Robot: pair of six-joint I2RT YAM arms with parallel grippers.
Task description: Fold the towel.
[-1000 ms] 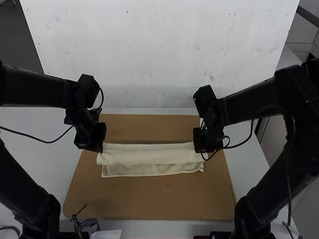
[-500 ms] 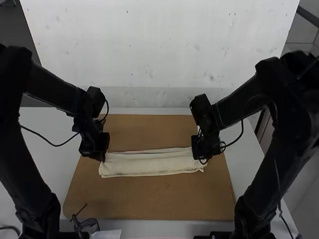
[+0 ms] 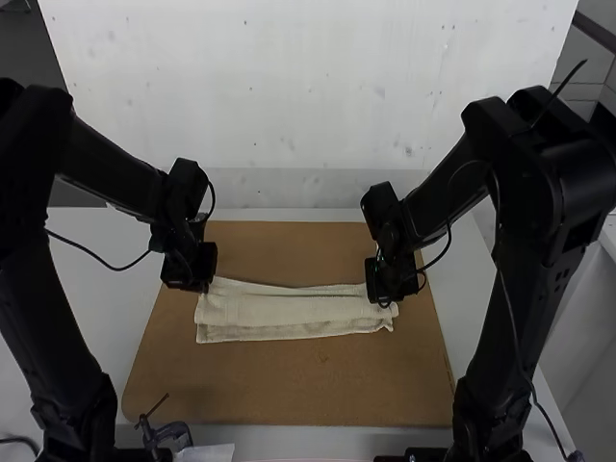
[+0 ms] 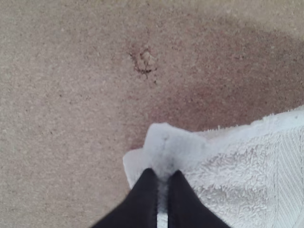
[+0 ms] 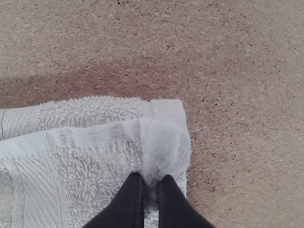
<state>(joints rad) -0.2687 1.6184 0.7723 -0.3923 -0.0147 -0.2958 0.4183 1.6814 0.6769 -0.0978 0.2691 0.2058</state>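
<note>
A cream towel (image 3: pixel 289 310) lies as a narrow folded strip across the brown board, its layers slightly offset. At its left end my left gripper (image 3: pixel 200 289) is down at the cloth, and at its right end my right gripper (image 3: pixel 385 300) is placed likewise. In the left wrist view the left gripper (image 4: pixel 163 175) is shut on a corner of the towel (image 4: pixel 237 166), which is pinched up between dark fingers. The right wrist view has the right gripper (image 5: pixel 151 180) shut on another corner of the towel (image 5: pixel 95 156), with a second layer lying beside it.
The brown board (image 3: pixel 289 385) lies on a white table (image 3: pixel 87 318). A small metal clamp (image 3: pixel 171 433) is at the board's near left edge, beside a piece of white paper (image 3: pixel 210 453). Cables hang from both arms.
Both grippers first moved toward the near side with the towel's upper layer; since then the left one has shifted slightly right and back. The right gripper has drifted a little left.
</note>
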